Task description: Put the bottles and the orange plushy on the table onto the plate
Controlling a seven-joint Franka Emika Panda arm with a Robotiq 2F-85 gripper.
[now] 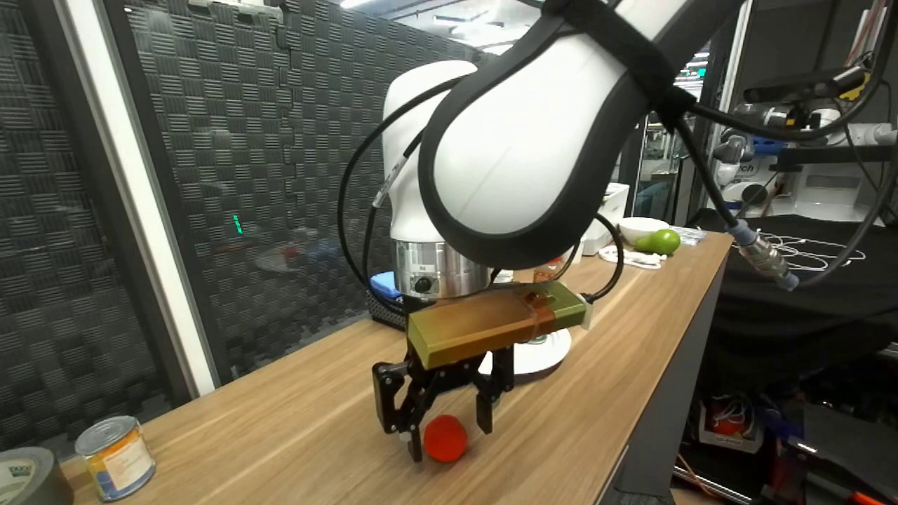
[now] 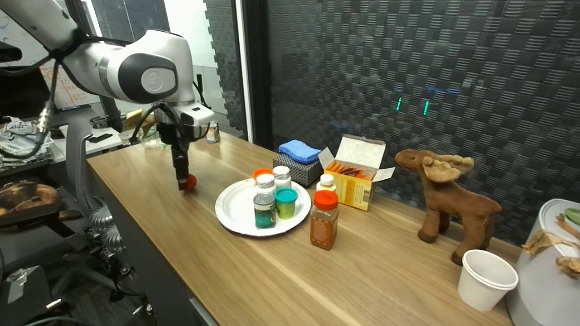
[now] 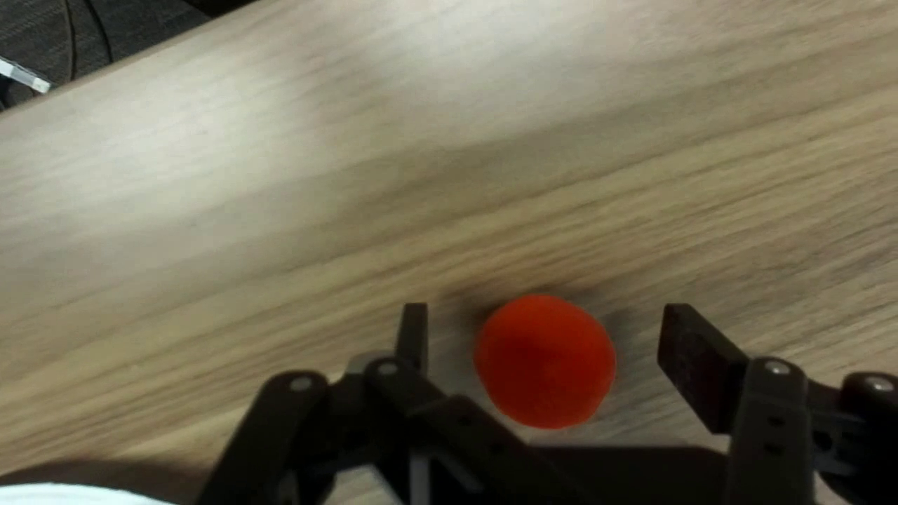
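Note:
The orange plushy, a red-orange ball (image 3: pixel 546 361), rests on the table (image 3: pixel 280 210). My gripper (image 3: pixel 545 322) straddles it, jaws apart, with a visible gap on either side of the ball. In an exterior view the white plate (image 2: pixel 233 210) holds several bottles: a green jar with a teal lid (image 2: pixel 286 206), a dark-green labelled jar (image 2: pixel 265 213), two white bottles and something orange-topped. Beside the plate stand a red-lidded spice bottle (image 2: pixel 324 222) and, partly hidden behind it, a white-capped bottle (image 2: pixel 326 183).
A yellow box (image 2: pixel 355 188) and a dark basket with a blue cloth (image 2: pixel 299 151) line the wall side. Further along are a toy moose (image 2: pixel 453 199) and white cups (image 2: pixel 485 280). A can (image 1: pixel 116 459) and tape roll (image 1: pixel 42 480) sit at the opposite end.

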